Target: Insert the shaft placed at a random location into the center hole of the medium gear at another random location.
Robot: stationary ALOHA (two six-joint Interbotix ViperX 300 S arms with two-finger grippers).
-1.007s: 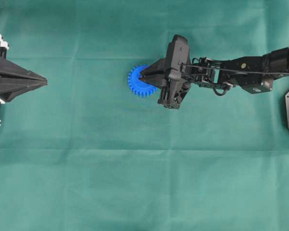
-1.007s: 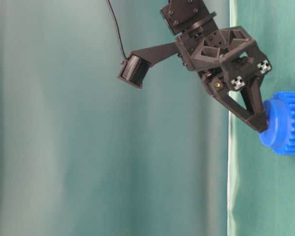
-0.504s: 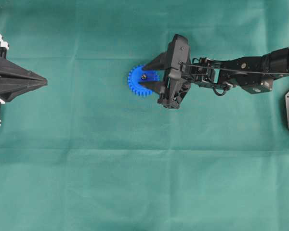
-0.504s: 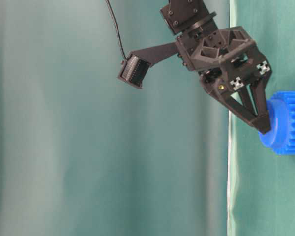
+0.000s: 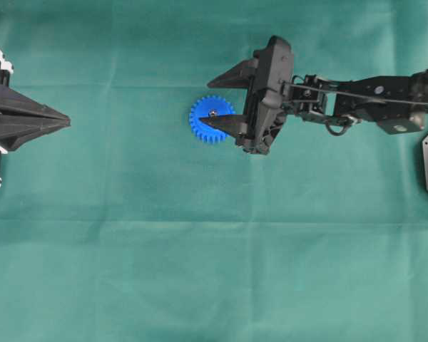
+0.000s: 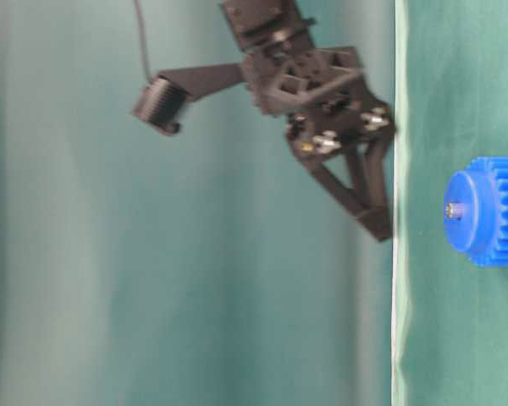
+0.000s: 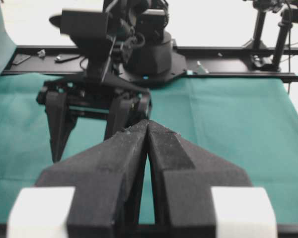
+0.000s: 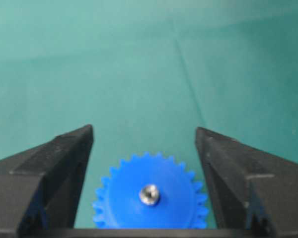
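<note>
**Pin seated in the gear, right gripper spread wide above it**

The bright blue plastic toothed gear (image 5: 212, 119) lies flat on the green cloth-covered table (image 5: 200, 249), a little above the middle of the overhead view. The tiny silvery metal shaft (image 8: 149, 194) stands in the centre hole of the gear's raised round hub; its shiny end pokes just proud of the hub, which the table-level view shows too (image 6: 453, 210).

The black right gripper (image 5: 212, 100) hangs over the gear's right side with its two pointed fingers (image 8: 64, 153) spread far apart, holding nothing. From the wrist camera the gear sits between the two fingers, clear of both. In the table-level view the fingertips are off the hub, with open space between them and the gear.

The black left gripper (image 5: 65, 122) sits at the far left edge of the table, well apart from the gear. Its two wedge-shaped fingers (image 7: 114, 163) are pressed together along their length, with nothing between them that I can make out.
</note>
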